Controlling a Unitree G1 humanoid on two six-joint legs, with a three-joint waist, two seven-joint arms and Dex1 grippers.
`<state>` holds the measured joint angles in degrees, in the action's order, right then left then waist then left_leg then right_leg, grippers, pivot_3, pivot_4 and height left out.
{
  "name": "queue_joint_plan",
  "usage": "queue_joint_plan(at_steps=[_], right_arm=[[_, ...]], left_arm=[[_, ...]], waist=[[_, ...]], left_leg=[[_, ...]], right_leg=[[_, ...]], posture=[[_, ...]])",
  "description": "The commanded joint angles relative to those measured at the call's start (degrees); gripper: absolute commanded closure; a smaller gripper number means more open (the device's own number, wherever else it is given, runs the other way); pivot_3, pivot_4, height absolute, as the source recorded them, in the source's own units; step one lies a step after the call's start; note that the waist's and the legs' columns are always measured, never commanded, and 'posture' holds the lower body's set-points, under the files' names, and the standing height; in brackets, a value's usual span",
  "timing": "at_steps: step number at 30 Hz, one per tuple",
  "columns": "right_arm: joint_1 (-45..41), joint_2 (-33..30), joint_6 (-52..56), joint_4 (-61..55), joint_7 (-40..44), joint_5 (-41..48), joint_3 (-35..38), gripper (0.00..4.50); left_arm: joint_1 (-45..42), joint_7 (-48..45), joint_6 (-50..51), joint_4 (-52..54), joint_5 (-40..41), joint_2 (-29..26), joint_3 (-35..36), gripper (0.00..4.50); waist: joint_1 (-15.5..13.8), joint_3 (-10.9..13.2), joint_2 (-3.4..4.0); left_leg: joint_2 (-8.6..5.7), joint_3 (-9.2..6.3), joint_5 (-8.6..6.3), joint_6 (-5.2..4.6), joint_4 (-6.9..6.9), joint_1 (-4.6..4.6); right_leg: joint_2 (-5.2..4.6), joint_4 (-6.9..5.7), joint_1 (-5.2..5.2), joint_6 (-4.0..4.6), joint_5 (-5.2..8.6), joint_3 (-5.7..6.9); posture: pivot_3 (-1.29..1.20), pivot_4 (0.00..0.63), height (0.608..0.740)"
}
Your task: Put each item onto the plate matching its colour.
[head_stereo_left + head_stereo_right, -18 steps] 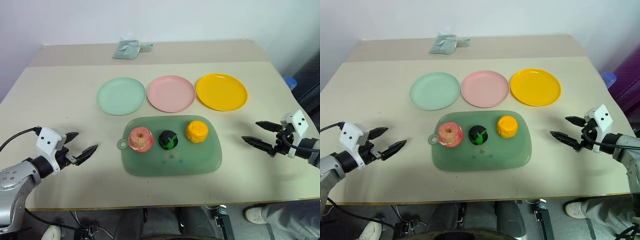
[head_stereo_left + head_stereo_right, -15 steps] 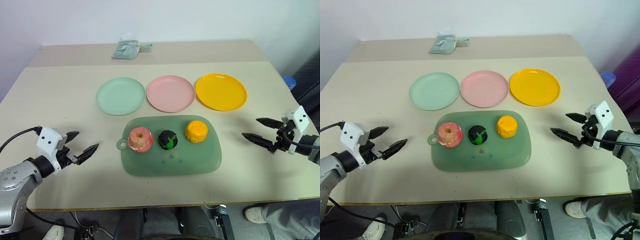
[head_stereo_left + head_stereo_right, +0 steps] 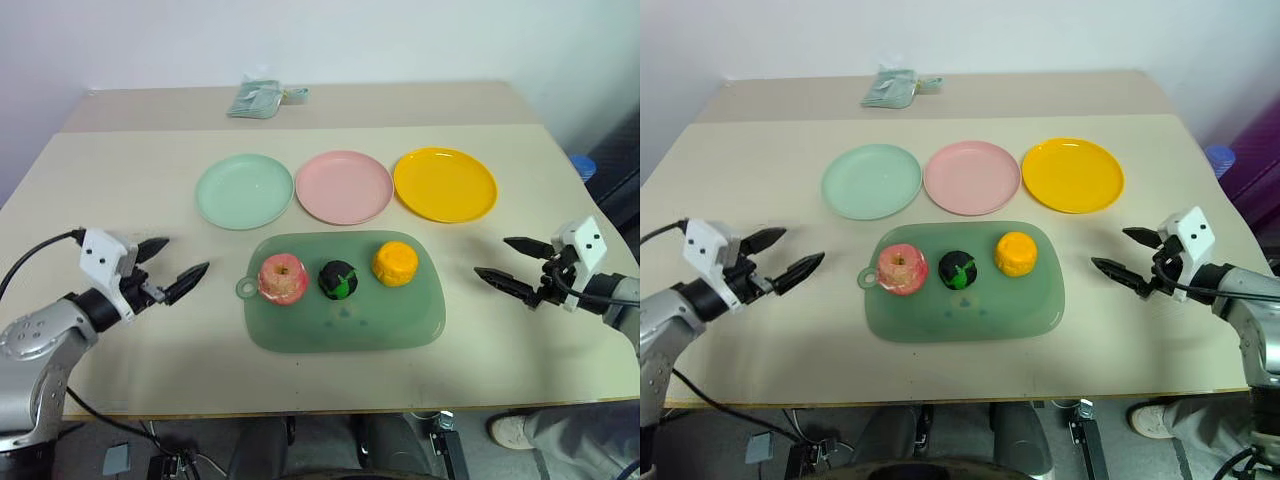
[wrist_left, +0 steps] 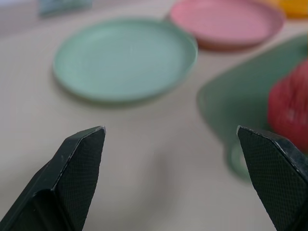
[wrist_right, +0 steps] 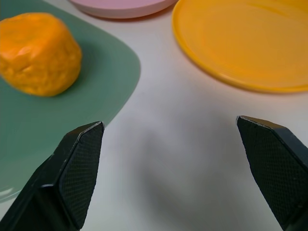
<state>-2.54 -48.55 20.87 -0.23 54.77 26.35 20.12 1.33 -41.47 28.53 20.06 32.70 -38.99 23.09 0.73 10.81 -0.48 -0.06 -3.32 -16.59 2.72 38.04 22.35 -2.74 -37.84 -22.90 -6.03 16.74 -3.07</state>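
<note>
From the head, the three plates sit in a row toward the far side of the worktop [image 3: 120, 190]: mint green plate [image 3: 243, 191], pink plate [image 3: 343, 187], yellow plate [image 3: 445, 184]; all three are bare; just in front of them the green tray [image 3: 345, 320] carries the apple [image 3: 283, 279], the dark green ball [image 3: 337, 280] and the yellow-orange fruit [image 3: 394, 264] in a line, none on the plate of its own colour, so nothing is sorted yet; the left gripper [image 3: 170, 268] and right gripper [image 3: 512, 264] hang either side of the tray, apart from it, jaws released and empty, probably poised to share the work.

Along the left wrist, the spread fingers [image 4: 79, 168] frame the mint plate with the apple at the edge; the apple looks its likely first pick.

Along the right wrist, the parted fingers [image 5: 77, 168] point between the fruit and the yellow plate; a short carry, I'd guess.
</note>
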Motion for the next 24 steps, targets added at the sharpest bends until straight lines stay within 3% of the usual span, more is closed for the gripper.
queue_joint_plan(at_steps=[1,7,15,19,22,24], right_arm=[[2.0,1.4,-0.8,-3.7,-1.2,1.5,3.1,0.02],[10.2,0.8,3.9,-13.8,1.7,6.7,5.5,0.02],[17.7,1.0,8.5,-31.4,2.8,12.8,3.8,0.02],[17.6,2.4,9.7,-34.6,-0.5,13.7,3.6,0.02],[17.6,2.7,10.7,-35.8,-2.3,14.2,3.6,0.00],[17.6,2.6,11.1,-36.4,-3.2,14.4,3.6,0.00]], left_arm=[[-3.6,-2.2,2.2,1.1,4.3,0.2,-2.5,0.00],[-12.8,-10.5,3.1,1.1,2.3,-2.4,-15.1,0.00],[-23.1,-19.1,-5.0,-9.9,-11.4,-3.4,-32.1,0.00],[-24.9,-21.0,-6.9,-13.8,-13.7,-3.2,-34.0,0.00],[-25.9,-21.1,-7.8,-15.9,-13.6,-1.7,-33.3,0.80],[-26.4,-20.8,-7.9,-16.6,-12.8,-0.7,-32.1,0.80]], waist=[[0.0,0.0,0.01],[-0.2,0.0,0.02],[0.2,0.0,0.02],[0.0,0.0,-0.02],[-0.1,0.0,-0.01],[-0.1,0.0,-0.01]], left_leg=[[-0.01,0.01,0.00,0.00,0.00,0.00],[-0.10,-0.02,0.00,0.00,0.04,0.00],[-0.09,-0.03,0.00,0.00,0.03,-0.08],[-0.10,-0.04,0.00,0.00,0.04,-0.06],[-0.10,-0.06,0.00,0.00,0.05,-0.06],[-0.11,-0.08,0.00,0.00,0.08,-0.06]], right_leg=[[0.01,0.00,0.00,0.00,0.00,0.00],[0.04,-0.01,0.04,0.00,0.00,0.02],[0.18,-0.03,0.09,0.00,0.01,0.00],[0.15,-0.01,0.10,0.00,0.01,0.01],[0.12,-0.01,0.11,0.00,0.01,0.02],[0.12,-0.01,0.14,0.00,0.01,0.04]], posture=[[0.00,0.150,0.740],[0.00,0.150,0.740],[0.00,0.150,0.740],[0.00,0.150,0.740],[0.00,0.150,0.740],[0.00,0.150,0.740]])
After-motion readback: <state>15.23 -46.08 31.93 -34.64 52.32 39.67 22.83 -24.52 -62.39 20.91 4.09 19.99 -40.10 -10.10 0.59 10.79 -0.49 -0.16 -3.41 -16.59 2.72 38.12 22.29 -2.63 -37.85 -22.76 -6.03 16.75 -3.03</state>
